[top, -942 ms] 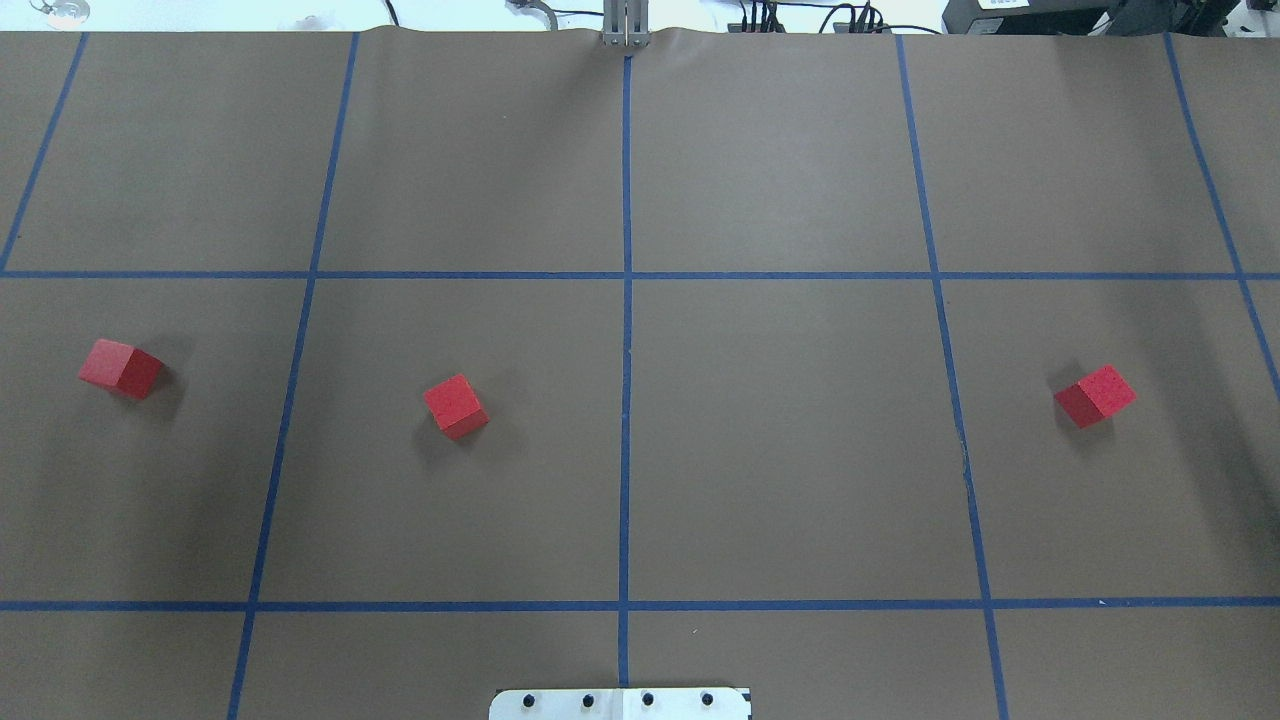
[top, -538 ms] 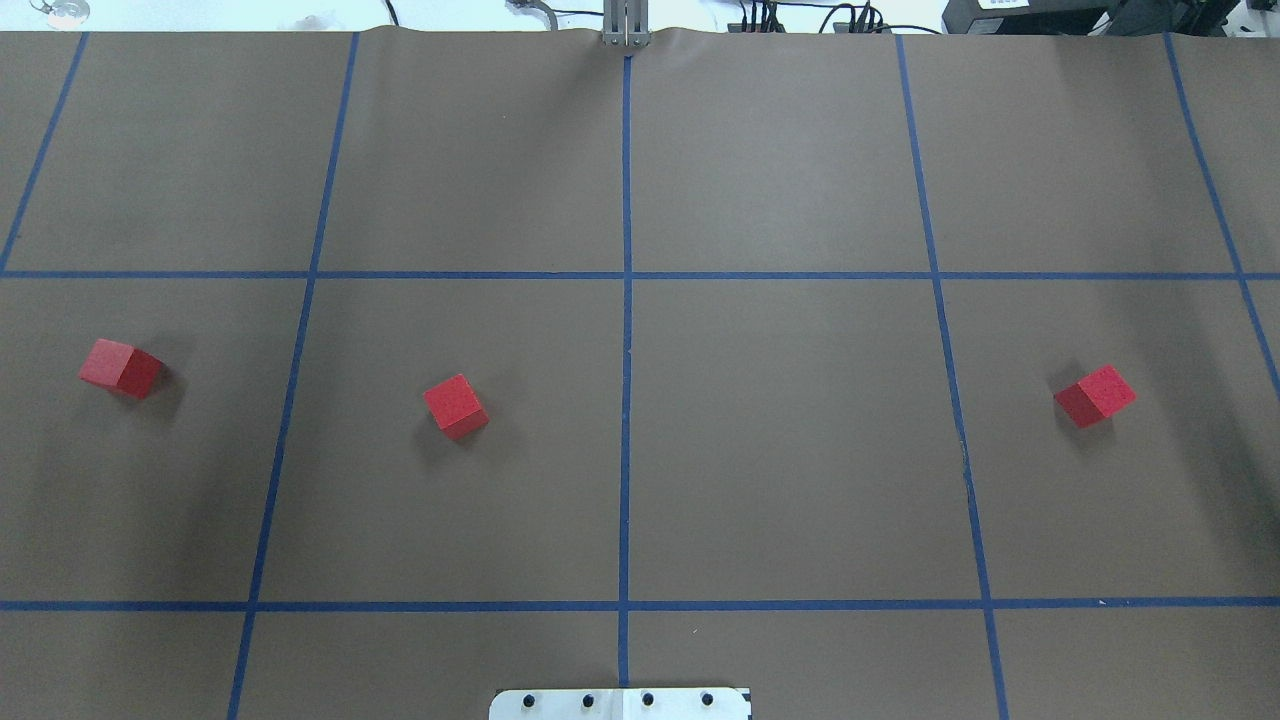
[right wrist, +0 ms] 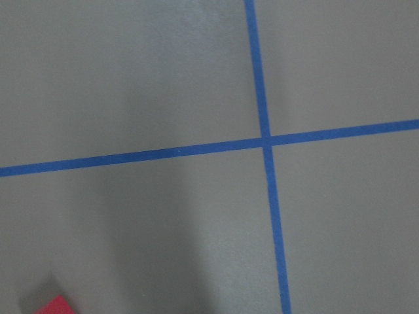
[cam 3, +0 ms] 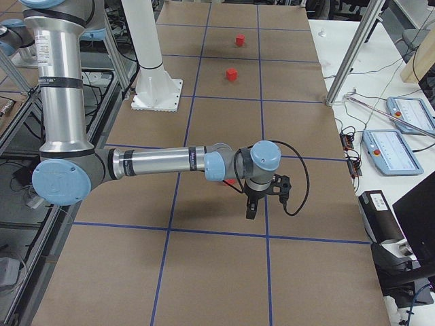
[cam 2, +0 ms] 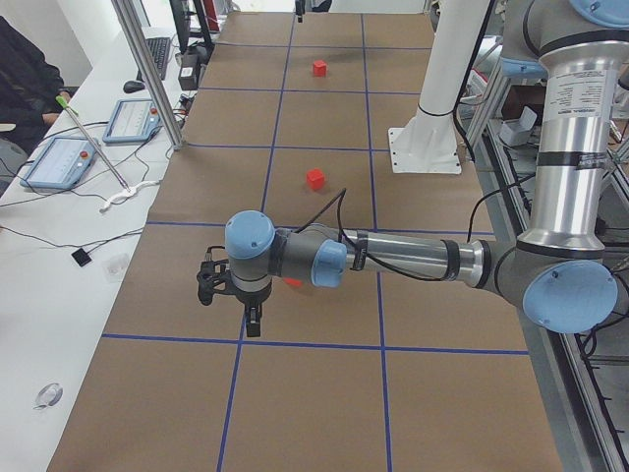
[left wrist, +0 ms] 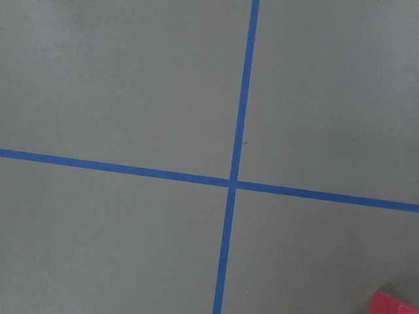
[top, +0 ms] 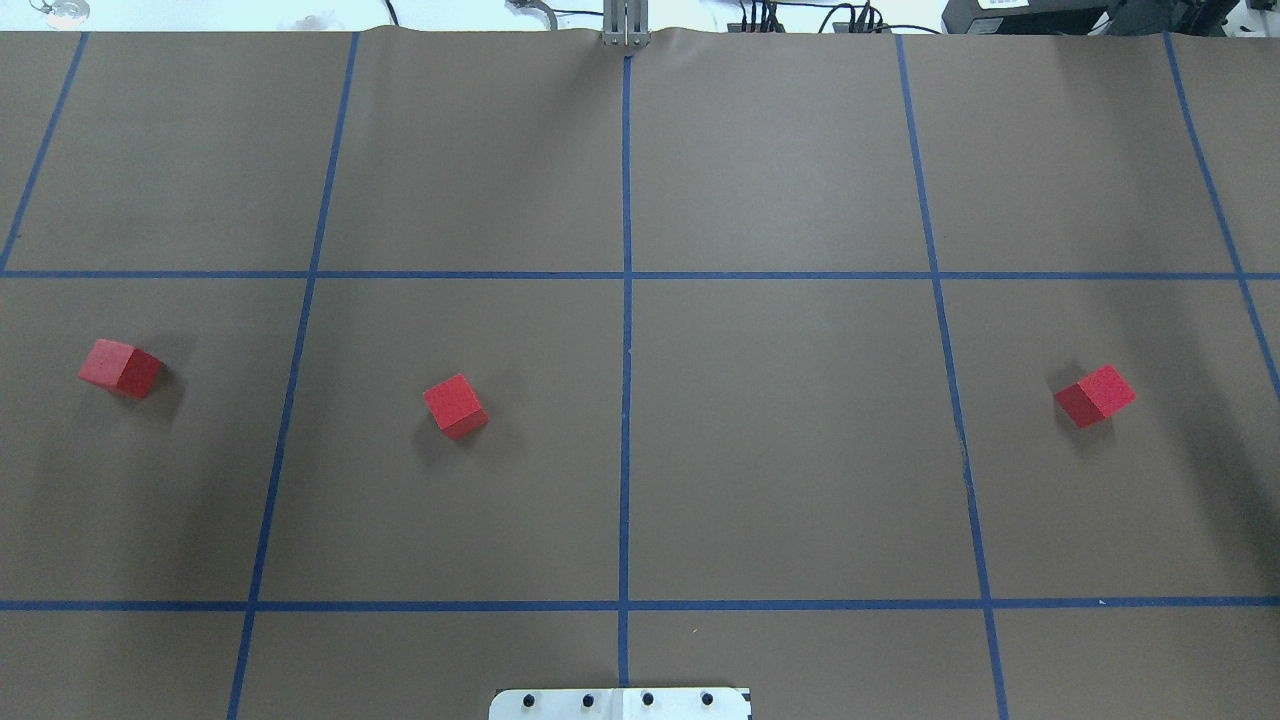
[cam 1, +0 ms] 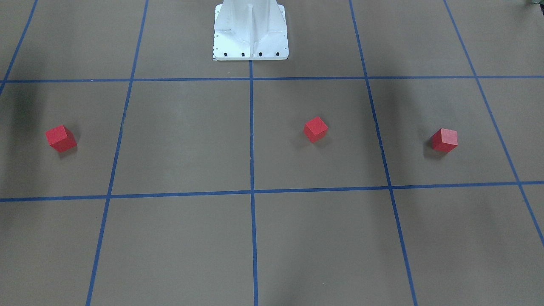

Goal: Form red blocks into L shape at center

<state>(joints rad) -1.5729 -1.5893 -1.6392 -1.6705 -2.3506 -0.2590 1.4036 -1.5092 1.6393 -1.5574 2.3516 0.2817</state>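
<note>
the left block, middle block and right block, all 3 red, lay well apart on the surface. i could not tell how wide my left fingers or right fingers stood.

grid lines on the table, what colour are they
Blue tape lines on the brown table cover; clearest in the overhead exterior view.

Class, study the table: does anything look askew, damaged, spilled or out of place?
Nothing is damaged or spilled. All three cubes sit askew, though: the outer left red block, the inner left red block and the right red block are each turned against the blue grid lines. They lie well apart, none at the centre.
</note>
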